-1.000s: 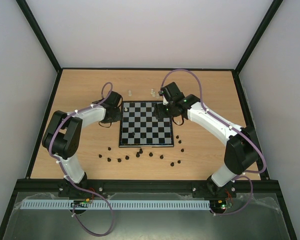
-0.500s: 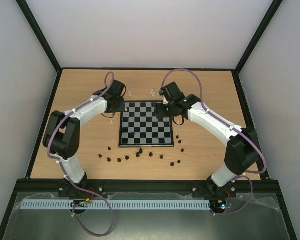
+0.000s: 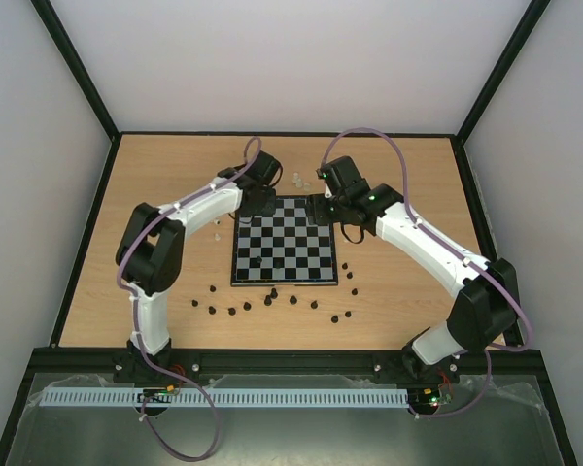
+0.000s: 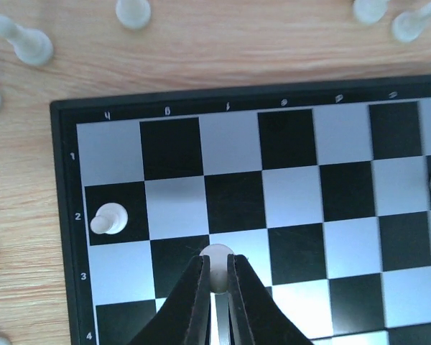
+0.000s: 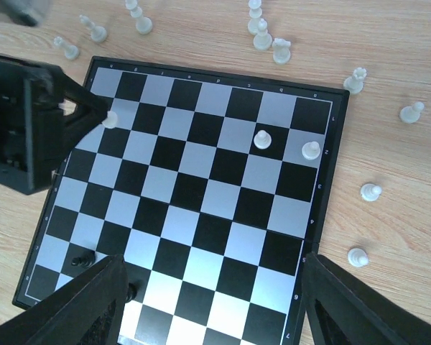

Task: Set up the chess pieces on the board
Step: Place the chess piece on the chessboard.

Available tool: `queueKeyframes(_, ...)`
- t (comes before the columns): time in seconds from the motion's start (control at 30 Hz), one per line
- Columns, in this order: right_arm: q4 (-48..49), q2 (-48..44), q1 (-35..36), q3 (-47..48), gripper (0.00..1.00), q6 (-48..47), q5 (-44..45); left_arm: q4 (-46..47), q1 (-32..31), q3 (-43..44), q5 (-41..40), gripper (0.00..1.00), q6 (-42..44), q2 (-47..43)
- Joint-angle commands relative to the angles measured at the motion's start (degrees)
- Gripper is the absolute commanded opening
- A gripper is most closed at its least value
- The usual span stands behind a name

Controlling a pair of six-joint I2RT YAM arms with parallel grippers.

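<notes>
The board (image 3: 284, 254) lies mid-table and also shows in the left wrist view (image 4: 65, 215) and the right wrist view (image 5: 201, 187). My left gripper (image 4: 215, 261) is shut on a white pawn (image 4: 217, 253) over the board's far-left corner; in the top view it (image 3: 257, 208) hangs there. White pawns stand on the second row (image 4: 109, 219) (image 5: 263, 139) (image 5: 311, 150). My right gripper (image 5: 215, 305) is wide open and empty above the board (image 3: 323, 209). Two black pieces (image 5: 80, 259) stand on the near rows.
Loose white pieces lie on the wood beyond the board (image 5: 259, 34) (image 4: 133, 11) and to its right (image 5: 371, 191) (image 5: 357, 256). Several black pieces (image 3: 272, 294) are scattered on the table before the board's near edge. Black frame posts border the table.
My left gripper has swung right from the table left of the board to over the board's far-left corner. The right arm has shifted slightly right.
</notes>
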Motion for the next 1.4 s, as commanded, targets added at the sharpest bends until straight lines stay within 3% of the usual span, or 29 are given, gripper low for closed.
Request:
queueKeyframes(0.0, -1.1, -0.8, 0.0, -1.0, 0.67, 0.3, 0.7, -3.1, 0.2, 3.0, -0.7, 0.07, 0.9, 3.4)
queueKeyframes(0.47, -0.9, -0.1, 0.0, -1.1, 0.67, 0.2, 0.0, -3.5, 3.8, 6.4, -0.9, 0.07, 1.8, 8.9)
queueKeyframes(1.13, -0.4, 0.9, 0.0, -1.1, 0.67, 0.2, -0.5, -2.6, 2.9, 4.6, -0.2, 0.08, 2.2, 9.8)
queueKeyframes(1.23, -0.4, 1.0, 0.0, -1.1, 0.67, 0.2, -0.7, -2.3, 2.9, 4.1, 0.2, 0.11, 2.1, 9.7)
queueKeyframes(1.37, -0.4, 1.0, 0.0, -1.3, 0.67, 0.3, -0.8, -2.2, 2.9, 4.2, 0.1, 0.26, 2.1, 9.3)
